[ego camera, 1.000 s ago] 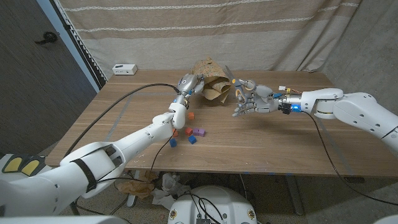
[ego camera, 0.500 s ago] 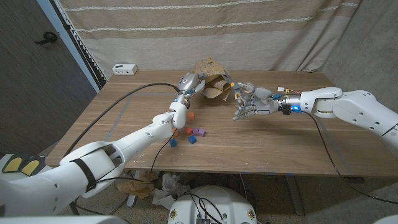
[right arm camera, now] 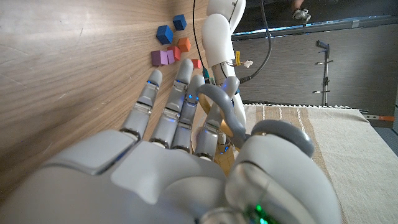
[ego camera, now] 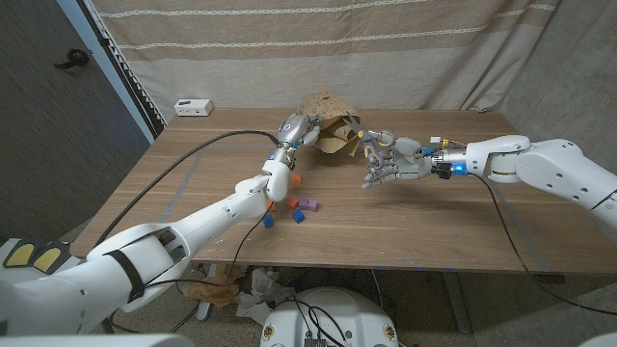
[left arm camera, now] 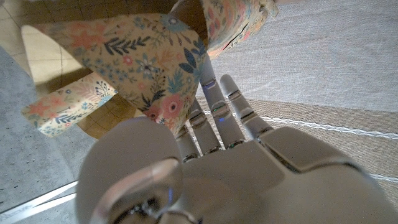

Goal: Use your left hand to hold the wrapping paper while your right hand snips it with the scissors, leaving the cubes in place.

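Crumpled matt wrapping paper lies on a smooth wood-grain table, before coarse woven cloth.

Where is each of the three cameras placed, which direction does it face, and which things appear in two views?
Head view: on the robot's head, looking down at the wooden table; the left arm enters from the bottom left corner, the right arm from the right edge, left hand gripping the wrapping paper, right hand holding the scissors.
Left wrist view: along the palm of the left hand, facing the paper's floral side.
Right wrist view: along the palm of the right hand, facing the scissors' handle, the cubes and the left arm.
Shared: paper in head and left wrist views; scissors and cubes in head and right wrist views.
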`<state>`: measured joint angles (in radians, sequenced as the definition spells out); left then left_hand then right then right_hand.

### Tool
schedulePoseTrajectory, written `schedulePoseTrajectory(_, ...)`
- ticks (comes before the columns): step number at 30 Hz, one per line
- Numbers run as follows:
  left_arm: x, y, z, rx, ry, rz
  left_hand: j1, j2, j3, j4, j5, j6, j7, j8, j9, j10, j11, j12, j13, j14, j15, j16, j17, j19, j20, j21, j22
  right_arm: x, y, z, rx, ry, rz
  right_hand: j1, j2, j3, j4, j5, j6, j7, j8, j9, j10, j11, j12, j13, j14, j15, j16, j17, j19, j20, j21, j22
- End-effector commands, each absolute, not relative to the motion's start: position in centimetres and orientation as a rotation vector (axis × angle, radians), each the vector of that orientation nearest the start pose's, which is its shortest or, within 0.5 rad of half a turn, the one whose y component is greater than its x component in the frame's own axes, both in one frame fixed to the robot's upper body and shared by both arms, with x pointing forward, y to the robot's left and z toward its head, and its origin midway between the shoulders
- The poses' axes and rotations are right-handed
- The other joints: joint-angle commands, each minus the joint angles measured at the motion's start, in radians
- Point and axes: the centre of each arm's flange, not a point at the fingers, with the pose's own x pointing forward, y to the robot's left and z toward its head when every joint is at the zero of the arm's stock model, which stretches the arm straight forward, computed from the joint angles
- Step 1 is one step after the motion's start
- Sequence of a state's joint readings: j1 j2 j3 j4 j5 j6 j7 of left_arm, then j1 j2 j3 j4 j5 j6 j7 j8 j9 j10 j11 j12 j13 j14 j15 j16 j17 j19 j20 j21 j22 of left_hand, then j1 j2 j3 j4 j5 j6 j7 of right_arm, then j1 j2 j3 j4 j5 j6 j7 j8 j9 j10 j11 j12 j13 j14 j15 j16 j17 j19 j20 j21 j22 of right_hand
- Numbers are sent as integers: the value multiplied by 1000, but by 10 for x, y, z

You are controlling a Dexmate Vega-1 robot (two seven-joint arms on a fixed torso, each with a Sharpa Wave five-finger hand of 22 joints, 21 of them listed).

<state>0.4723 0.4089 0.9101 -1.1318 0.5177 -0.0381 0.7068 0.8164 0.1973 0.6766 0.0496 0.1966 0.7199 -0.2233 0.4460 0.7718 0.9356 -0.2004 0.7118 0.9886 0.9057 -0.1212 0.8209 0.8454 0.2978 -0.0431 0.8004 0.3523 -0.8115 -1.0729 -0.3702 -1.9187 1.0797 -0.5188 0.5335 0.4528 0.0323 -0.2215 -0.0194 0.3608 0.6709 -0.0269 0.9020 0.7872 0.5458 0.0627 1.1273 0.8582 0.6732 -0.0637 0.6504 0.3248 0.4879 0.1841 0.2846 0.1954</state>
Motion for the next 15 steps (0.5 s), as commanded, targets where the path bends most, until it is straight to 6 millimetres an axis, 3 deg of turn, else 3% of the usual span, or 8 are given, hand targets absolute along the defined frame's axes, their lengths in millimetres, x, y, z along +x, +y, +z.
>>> schedulePoseTrajectory(1, 659, 125, 17, 1126, -1016, 251, 3, -1, -4, 1, 7, 8, 4, -3, 5, 25, -14, -2, 4, -5, -105, -2, 2, -6, -19, 9, 0, 527, -247, 20, -250, 0, 953, -2, 6, -3, -3, -4, -172, 177, -5, 1, -2, -3, 24, -1, 2, -56, -2, 2, 11, 0, -1, 0)
schedulePoseTrajectory(15, 655, 123, 14, 1132, -1036, 236, 4, 0, -6, 1, 7, 10, 3, -5, 11, 31, -14, -5, 11, -5, -105, -4, 1, -12, -20, 21, -6, 529, -246, 19, -255, 7, 950, -2, 8, -3, -5, -5, -169, 177, -11, -1, -3, -2, 28, -6, 2, -56, -4, 1, 14, 1, -6, 0)
